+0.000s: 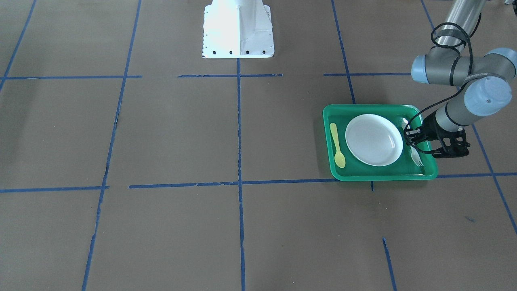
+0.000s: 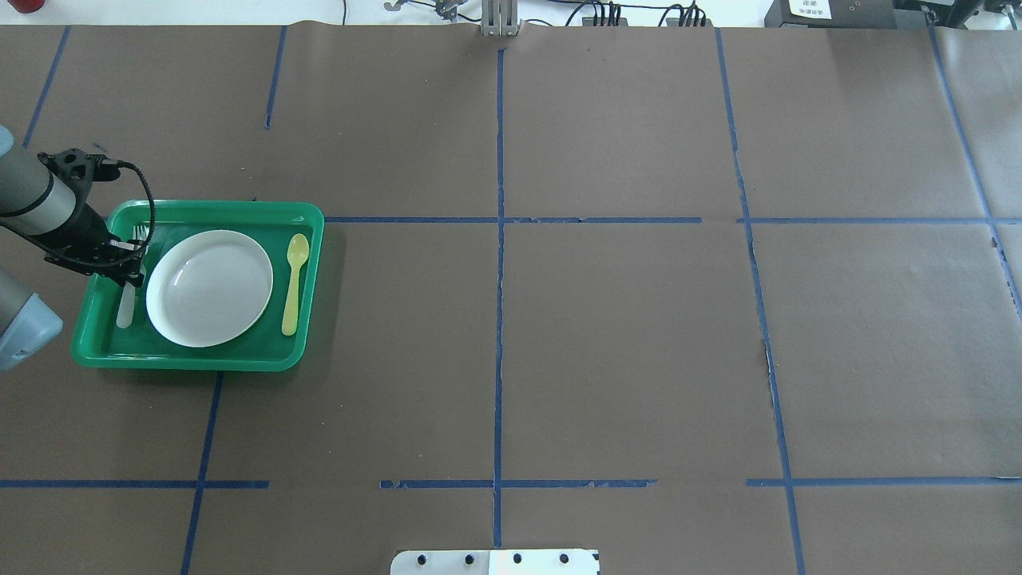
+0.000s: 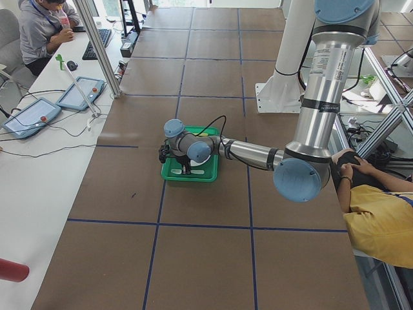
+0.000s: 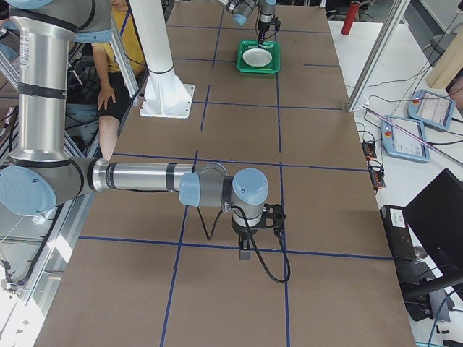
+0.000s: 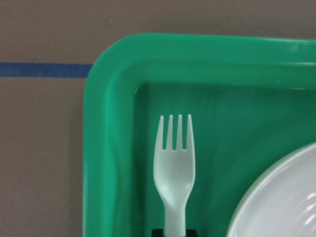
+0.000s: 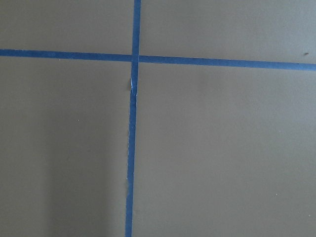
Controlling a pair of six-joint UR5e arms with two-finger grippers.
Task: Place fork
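The pale whitish fork (image 5: pixel 175 168) lies in the green tray (image 2: pixel 200 361) along its left side, beside the white plate (image 2: pixel 209 287), tines towards the far rim. My left gripper (image 2: pixel 130 259) is low over the fork's handle with its jaws partly open and letting go of it; the black fingertips (image 5: pixel 157 232) show at the bottom edge of the left wrist view. In the front-facing view the gripper (image 1: pixel 412 141) covers the middle of the fork (image 1: pixel 417 159). My right gripper (image 4: pixel 244 253) hangs over bare table far from the tray; I cannot tell its state.
A yellow-green spoon (image 2: pixel 294 279) lies in the tray on the other side of the plate. The tray (image 1: pixel 379 176) sits on brown paper with blue tape lines. The robot's white base plate (image 1: pixel 238 30) stands at the table's middle edge.
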